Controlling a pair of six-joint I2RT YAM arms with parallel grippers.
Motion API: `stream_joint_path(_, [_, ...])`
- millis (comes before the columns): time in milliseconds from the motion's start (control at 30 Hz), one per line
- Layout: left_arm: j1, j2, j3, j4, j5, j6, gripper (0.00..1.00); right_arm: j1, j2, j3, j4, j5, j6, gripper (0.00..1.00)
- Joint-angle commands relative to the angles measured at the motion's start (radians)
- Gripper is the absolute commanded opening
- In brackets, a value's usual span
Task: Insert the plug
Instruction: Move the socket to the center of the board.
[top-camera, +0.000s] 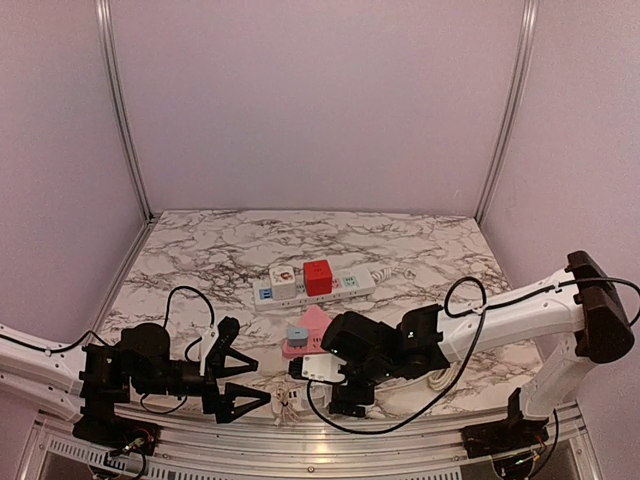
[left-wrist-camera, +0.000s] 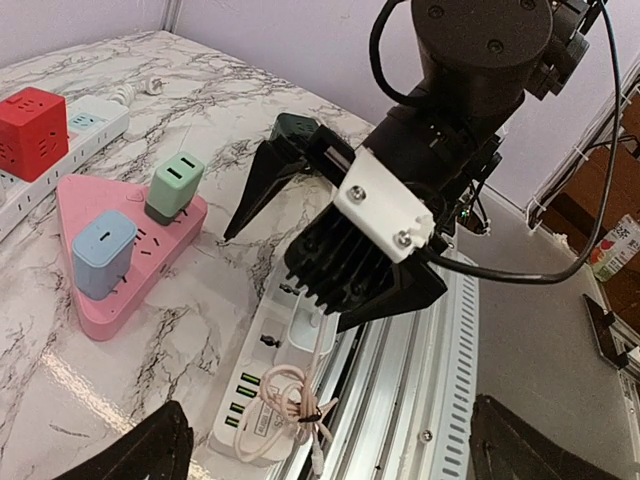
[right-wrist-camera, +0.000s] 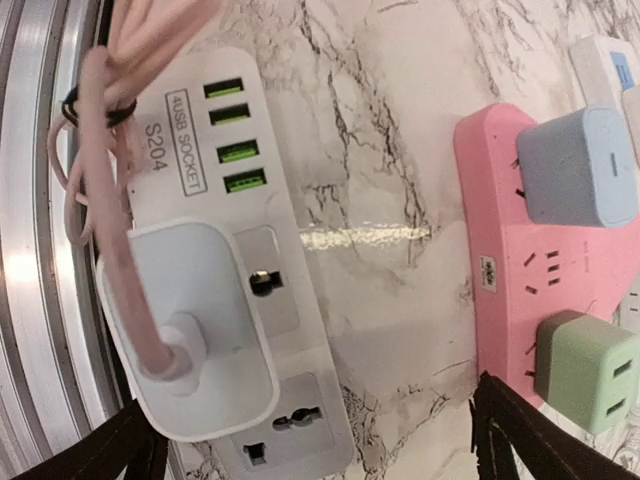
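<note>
Two-finger right gripper spread wide, empty, directly above white plug on USB socket strip; left gripper nearby, likewise open.

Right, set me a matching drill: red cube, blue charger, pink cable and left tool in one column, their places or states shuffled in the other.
1 red cube
2 blue charger
3 pink cable
4 left tool

A open, holding nothing
B on the pink triangular strip
C on the long white strip
D draped over the white USB socket block

Pairs: 1-C, 2-B, 3-D, 4-A
</note>
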Motion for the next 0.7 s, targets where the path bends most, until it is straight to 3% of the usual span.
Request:
stream_joint_path(0, [-0.002, 0.007, 0.0, -0.01, 0.008, 0.023, 0.99, -0.008, -0.051, 0.014, -0.034, 0.039, -0.004, 0.99])
stream_joint_path(267, [-0.002, -0.022, -0.019, -0.012, 0.002, 0.014, 0.99, -0.013, 0.047, 0.012, -0.009, -0.002, -0.016, 0.98])
stream_joint_path(667, [-0.002, -0.018, -0.016, -0.01, -0.005, 0.012, 0.99, -0.049, 0.073, 0.014, 0.083, 0.122, -0.007, 0.98])
